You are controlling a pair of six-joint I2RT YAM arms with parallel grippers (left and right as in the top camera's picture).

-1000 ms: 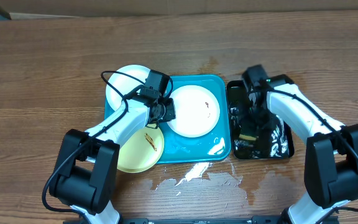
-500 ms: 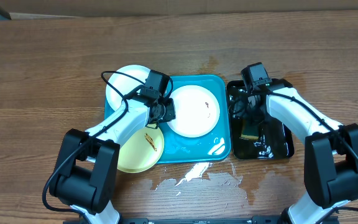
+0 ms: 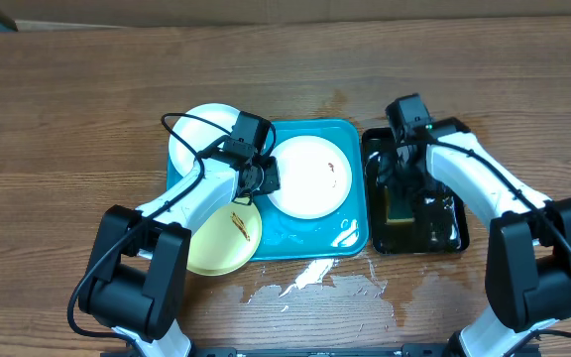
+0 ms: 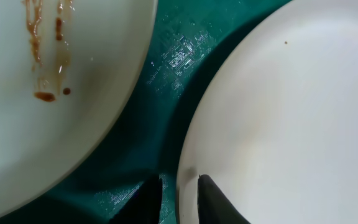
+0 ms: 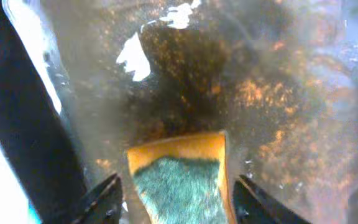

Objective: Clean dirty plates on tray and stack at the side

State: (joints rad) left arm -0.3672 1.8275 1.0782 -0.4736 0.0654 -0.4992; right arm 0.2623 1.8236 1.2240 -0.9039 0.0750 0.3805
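Robotics lab bench, staged as dishwashing station. Two white-and-black robot arms, left arm (image 3: 181,203) and right arm (image 3: 474,178), based at near edge of wood-grain table (image 3: 67,99). Props are kitchenware: turquoise tray (image 3: 310,243) holding centre white plate (image 3: 305,178), yellow-green plate (image 3: 216,243) with brown smears, black tray (image 3: 367,198) of murky water, sponge (image 5: 179,171). Water puddle (image 3: 310,278) on tabletop.

Found no legible text, label, brand, number or sign in any of the 3 views.
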